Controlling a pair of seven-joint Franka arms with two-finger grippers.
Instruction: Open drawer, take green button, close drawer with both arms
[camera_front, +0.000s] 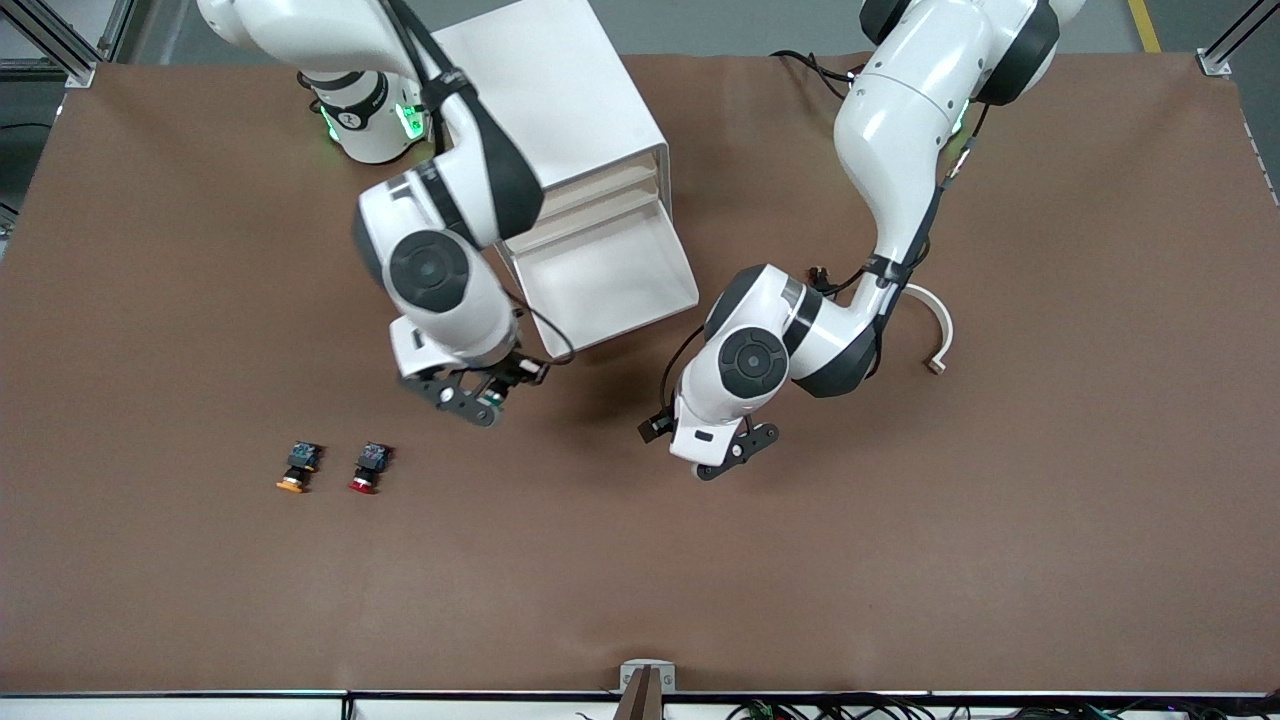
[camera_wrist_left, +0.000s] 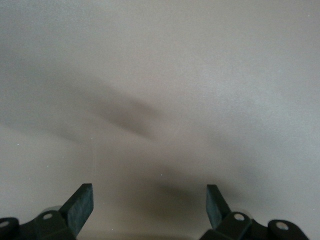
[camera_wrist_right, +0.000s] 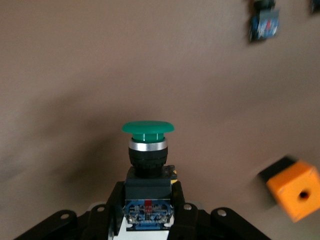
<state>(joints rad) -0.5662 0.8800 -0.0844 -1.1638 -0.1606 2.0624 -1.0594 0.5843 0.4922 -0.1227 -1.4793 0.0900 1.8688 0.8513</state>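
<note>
While 3 buttons show, 1 button hangs gripped.

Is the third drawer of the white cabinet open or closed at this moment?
Open. In the front view the drawer is pulled out of the cabinet, and its white tray floor shows bare.

Right arm hides part of the drawer.
</note>
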